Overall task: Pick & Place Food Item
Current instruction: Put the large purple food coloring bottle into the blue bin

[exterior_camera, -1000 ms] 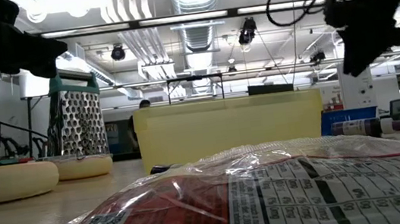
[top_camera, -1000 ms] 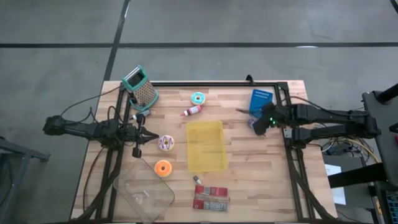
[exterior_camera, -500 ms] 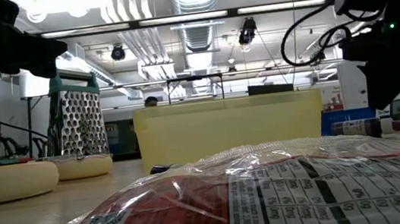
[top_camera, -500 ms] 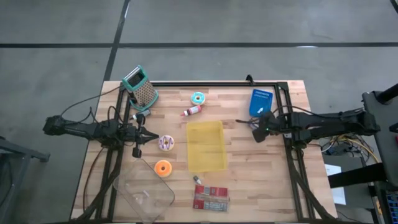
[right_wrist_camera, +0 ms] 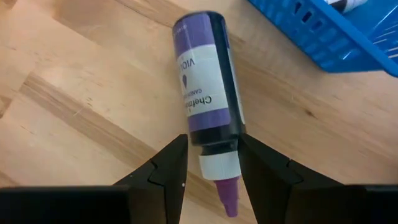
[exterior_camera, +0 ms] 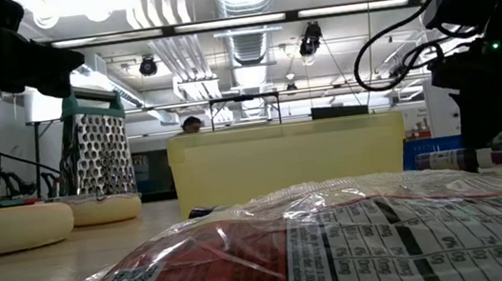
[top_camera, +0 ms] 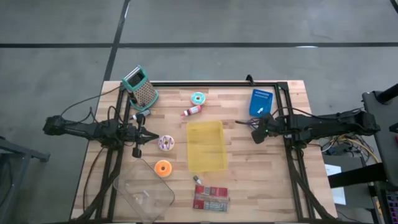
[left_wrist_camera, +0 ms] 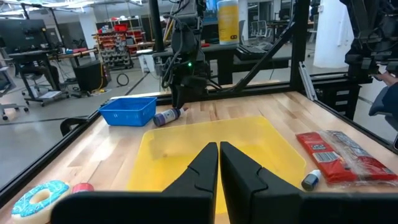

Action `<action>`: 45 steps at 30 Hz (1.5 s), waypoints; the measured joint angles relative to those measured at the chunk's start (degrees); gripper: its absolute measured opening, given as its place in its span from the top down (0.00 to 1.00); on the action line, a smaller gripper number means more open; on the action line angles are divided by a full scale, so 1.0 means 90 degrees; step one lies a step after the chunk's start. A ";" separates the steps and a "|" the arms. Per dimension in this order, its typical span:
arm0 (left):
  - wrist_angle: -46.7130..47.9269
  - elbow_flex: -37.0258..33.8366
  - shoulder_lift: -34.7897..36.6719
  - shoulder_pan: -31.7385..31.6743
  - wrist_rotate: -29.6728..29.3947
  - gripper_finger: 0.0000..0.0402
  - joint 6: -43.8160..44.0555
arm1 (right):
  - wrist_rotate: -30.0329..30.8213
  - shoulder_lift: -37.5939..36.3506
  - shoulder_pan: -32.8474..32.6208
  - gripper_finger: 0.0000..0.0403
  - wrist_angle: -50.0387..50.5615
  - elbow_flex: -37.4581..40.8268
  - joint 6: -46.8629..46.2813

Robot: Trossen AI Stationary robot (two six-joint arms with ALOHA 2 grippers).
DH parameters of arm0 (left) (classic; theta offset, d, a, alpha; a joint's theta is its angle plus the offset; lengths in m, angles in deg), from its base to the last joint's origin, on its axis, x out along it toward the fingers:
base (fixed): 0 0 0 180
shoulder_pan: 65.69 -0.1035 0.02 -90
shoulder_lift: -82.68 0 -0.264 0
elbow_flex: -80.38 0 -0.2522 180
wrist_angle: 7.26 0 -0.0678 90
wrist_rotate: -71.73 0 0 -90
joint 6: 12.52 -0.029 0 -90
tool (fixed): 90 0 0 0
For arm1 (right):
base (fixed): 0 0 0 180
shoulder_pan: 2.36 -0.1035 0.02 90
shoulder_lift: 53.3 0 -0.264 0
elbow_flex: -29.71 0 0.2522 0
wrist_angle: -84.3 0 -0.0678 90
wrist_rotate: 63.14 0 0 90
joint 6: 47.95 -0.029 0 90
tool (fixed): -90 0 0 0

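Note:
A purple bottle (right_wrist_camera: 205,74) with a white collar and a purple nozzle lies on its side on the wooden table, next to the blue basket (right_wrist_camera: 323,31). My right gripper (right_wrist_camera: 212,163) is low over it, slanting down, open, one finger on each side of the bottle's collar end. From the left wrist view the bottle (left_wrist_camera: 166,116) shows under the right arm. My left gripper (left_wrist_camera: 219,163) is shut and holds nothing, level at the table's left side (top_camera: 147,134), facing the yellow tray (top_camera: 206,145). My right gripper's fingers (right_wrist_camera: 171,165) stand close on both sides of the bottle just above its white collar (right_wrist_camera: 219,163), coming from above at a slant and lying across the bottle. Whether they touch it, I cannot tell. The bottle lies flat on the table.
The yellow tray sits mid-table. A teal doughnut (top_camera: 198,98) and a red-capped bottle (top_camera: 193,111) lie behind it; a white-and-purple doughnut (top_camera: 166,142) and an orange one (top_camera: 163,167) lie left of it. A grater (top_camera: 140,87) stands far left; a clear box (top_camera: 146,193) and red packet (top_camera: 211,198) lie near.
My right gripper has come down toward the table beside the blue basket, onto the purple bottle, and has sunk from high in the low view to just above the tabletop. The bottle has stayed where it lay.

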 joint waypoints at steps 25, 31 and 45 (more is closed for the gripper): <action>0.0000 0.0000 0.0002 0.0002 -0.0019 0.94 0.0000 | -0.0015 -0.0013 0.0000 0.66 -0.0965 0.0829 -0.0403; 0.0000 0.0000 0.0002 0.0002 -0.0017 0.94 0.0000 | -0.0016 -0.0013 0.0002 0.67 -0.0974 0.0826 -0.0454; 0.0001 0.0000 0.0002 0.0002 0.0002 0.94 0.0000 | -0.0037 -0.0013 0.0002 0.71 -0.0990 0.0821 -0.0626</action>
